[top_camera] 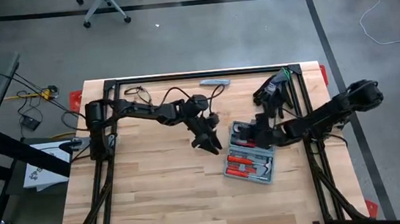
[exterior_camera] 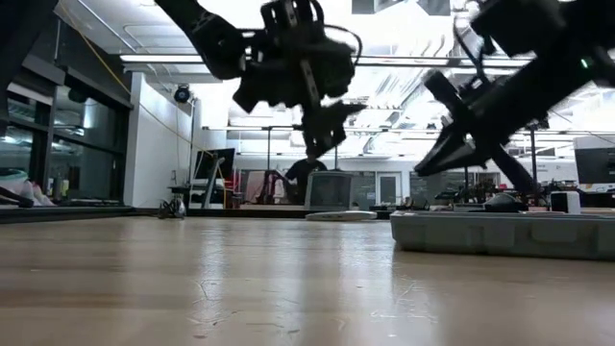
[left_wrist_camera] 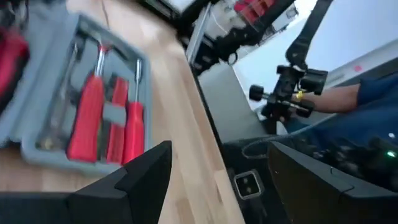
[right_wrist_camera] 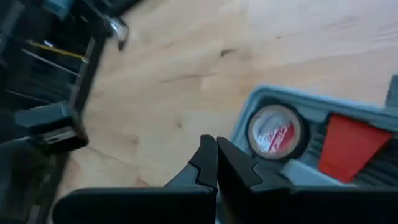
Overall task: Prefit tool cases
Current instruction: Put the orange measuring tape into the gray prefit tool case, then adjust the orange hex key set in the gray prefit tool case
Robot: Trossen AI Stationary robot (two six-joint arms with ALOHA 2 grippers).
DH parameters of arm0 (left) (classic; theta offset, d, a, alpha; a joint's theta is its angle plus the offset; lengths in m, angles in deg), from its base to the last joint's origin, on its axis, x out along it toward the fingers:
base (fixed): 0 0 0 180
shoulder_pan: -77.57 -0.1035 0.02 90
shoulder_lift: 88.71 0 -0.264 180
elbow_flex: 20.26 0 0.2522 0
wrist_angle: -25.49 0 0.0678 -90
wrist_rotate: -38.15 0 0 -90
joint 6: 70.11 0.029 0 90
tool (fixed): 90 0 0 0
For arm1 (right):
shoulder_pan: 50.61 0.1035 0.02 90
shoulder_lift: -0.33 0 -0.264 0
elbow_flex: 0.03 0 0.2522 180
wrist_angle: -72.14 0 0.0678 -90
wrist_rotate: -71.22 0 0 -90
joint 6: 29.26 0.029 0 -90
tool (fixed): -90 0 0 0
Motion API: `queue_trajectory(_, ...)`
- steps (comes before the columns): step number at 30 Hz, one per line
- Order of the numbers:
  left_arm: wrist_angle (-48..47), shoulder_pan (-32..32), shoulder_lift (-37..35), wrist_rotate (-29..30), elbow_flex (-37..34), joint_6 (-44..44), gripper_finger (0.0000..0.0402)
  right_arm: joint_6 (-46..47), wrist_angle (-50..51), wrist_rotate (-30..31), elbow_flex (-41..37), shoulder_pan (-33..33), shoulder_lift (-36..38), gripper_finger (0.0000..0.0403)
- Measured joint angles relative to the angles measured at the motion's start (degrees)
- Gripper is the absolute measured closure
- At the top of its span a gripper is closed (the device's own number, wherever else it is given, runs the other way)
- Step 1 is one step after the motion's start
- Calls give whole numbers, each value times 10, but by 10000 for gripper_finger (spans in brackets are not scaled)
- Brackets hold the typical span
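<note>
The grey-blue tool case (top_camera: 249,162) lies open on the table right of the middle, with red-handled tools in its recesses. It also shows in the left wrist view (left_wrist_camera: 81,106) and the low view (exterior_camera: 504,233). My left gripper (top_camera: 211,146) is open and empty, raised above the table just left of the case (left_wrist_camera: 217,149). My right gripper (top_camera: 255,127) is shut and empty. It hovers over the case's far end, near a round tape measure (right_wrist_camera: 273,132), and in the low view it (exterior_camera: 428,165) is clear above the case.
Black gloves (top_camera: 271,90) lie at the far right of the table. A slim grey bar (top_camera: 215,82) lies at the far edge. A black frame (top_camera: 204,75) runs round the table's far side and sides. Bare wood shows at the near and left parts (top_camera: 149,190).
</note>
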Motion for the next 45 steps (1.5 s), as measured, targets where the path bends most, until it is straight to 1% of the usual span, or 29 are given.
queue_trajectory(3,-24,-1,-28,35,-5,17,147,-20,-48,14,-21,1,30,403)
queue_trajectory(6,-46,-4,-57,81,-20,44,147,-86,-43,19,-6,-2,65,403)
queue_trajectory(8,-67,-7,-68,102,-26,60,147,-125,-26,20,17,-7,84,403)
queue_trajectory(11,-94,-12,-74,112,-29,73,147,-148,45,21,49,-16,90,403)
queue_trajectory(13,-113,-14,-74,113,-29,80,147,-133,83,21,52,-17,82,403)
queue_trajectory(16,-126,-14,-75,115,-29,89,147,-60,88,10,19,-14,36,403)
queue_trajectory(18,-131,-14,-75,116,-29,93,147,2,54,-12,-21,-7,-16,403)
queue_trajectory(19,-132,-14,-75,117,-29,95,147,15,25,4,-35,-3,-34,403)
queue_trajectory(20,-132,-14,-75,120,-29,98,147,41,-28,2,-47,2,-41,403)
queue_trajectory(22,-133,-14,-75,129,-29,98,147,54,-74,3,-50,12,-49,403)
queue_trajectory(24,-133,-15,-75,142,-29,101,147,35,-62,-3,-43,18,-24,403)
queue_trajectory(26,-132,-15,-75,148,-29,103,147,0,-19,-8,-26,18,1,403)
queue_trajectory(28,-132,-15,-75,171,-29,115,147,-17,31,1,7,18,32,403)
queue_trajectory(29,-134,-15,-75,189,-29,123,147,-20,68,0,23,18,42,403)
queue_trajectory(32,-132,-14,-74,246,-29,144,147,-16,219,-18,67,24,51,403)
queue_trajectory(33,-125,-14,-71,257,-29,147,147,-8,255,-22,87,28,54,403)
queue_trajectory(35,-107,-18,-59,258,-28,145,147,20,335,-31,121,38,60,403)
queue_trajectory(37,-86,-23,-42,244,-28,129,147,50,434,-51,144,51,57,403)
queue_trajectory(41,-64,-35,-2,244,-28,112,147,140,592,-82,181,79,59,403)
queue_trajectory(43,-60,-42,14,244,-29,104,147,186,658,-106,182,93,57,403)
queue_trajectory(45,-63,-47,26,242,-29,97,147,230,691,-138,182,104,58,403)
